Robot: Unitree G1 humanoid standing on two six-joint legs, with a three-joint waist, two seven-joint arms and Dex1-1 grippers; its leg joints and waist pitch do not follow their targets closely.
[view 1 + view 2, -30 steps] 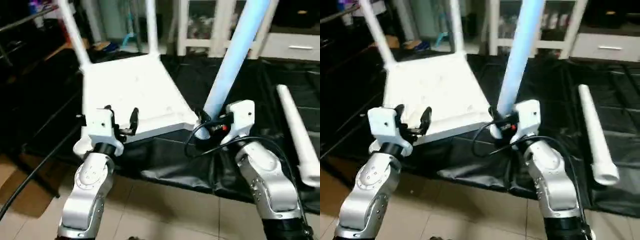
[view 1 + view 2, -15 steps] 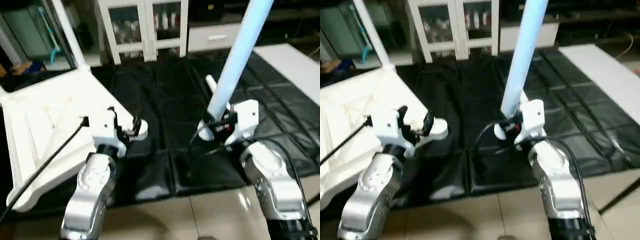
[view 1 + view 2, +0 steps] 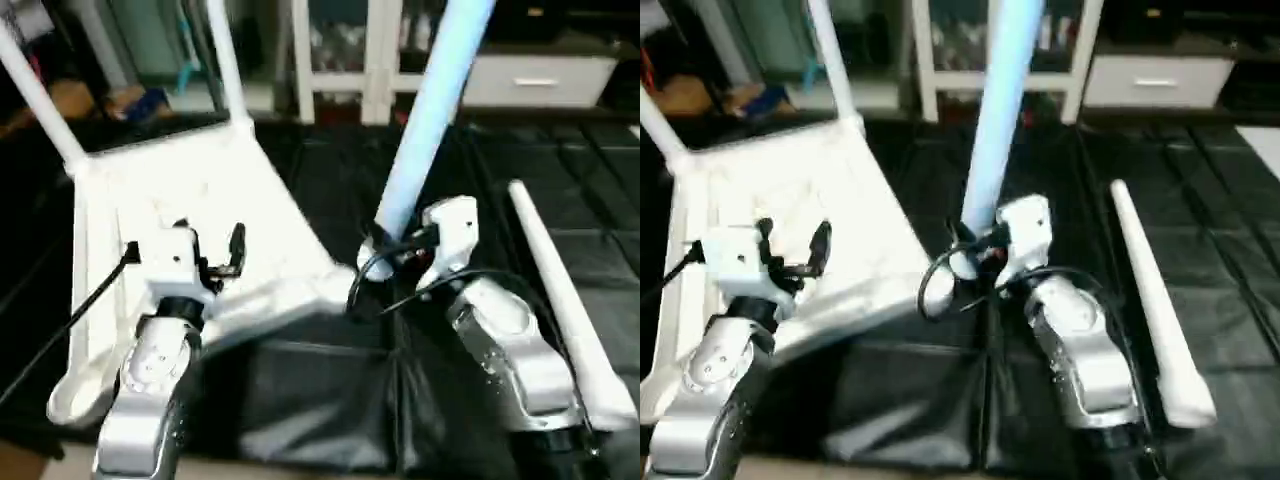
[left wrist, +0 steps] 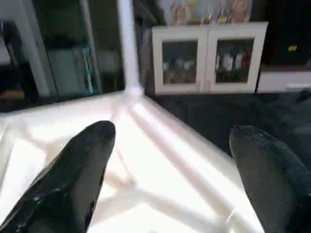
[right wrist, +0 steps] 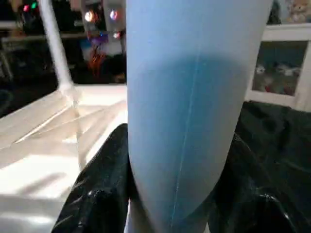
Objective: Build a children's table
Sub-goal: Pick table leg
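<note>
White plastic tabletop [image 3: 190, 210]: upside down on black floor mat [image 3: 330, 400], ribbed underside up, near edge tilted.
Fitted legs: two at far corners, far-left leg [image 3: 40, 105] and far-right leg [image 3: 225, 60], both standing upward.
Held leg [image 3: 430, 110]: pale, tapered, nearly upright, leaning slightly; thick lower end just beside tabletop's near right corner [image 3: 335, 280].
Right gripper [image 3: 400, 250]: fingers clamped on both sides of held leg near its lower end, seen close in right wrist view [image 5: 194, 121].
Left gripper [image 3: 215, 255]: fingers spread apart, grasping nothing, poised above near part of tabletop; ribs visible between them in left wrist view.
Spare leg [image 3: 565, 300]: lying flat on mat, to the right, well apart from tabletop.
Background: white glass-door cabinet [image 4: 209, 58] beyond mat.
Step in hand, judged: seating third leg into near right corner socket.
Next move, judged: lower end lined up over socket, then pressed in or twisted; free left gripper likely needed to steady tabletop. Socket itself too blurred to confirm alignment.
</note>
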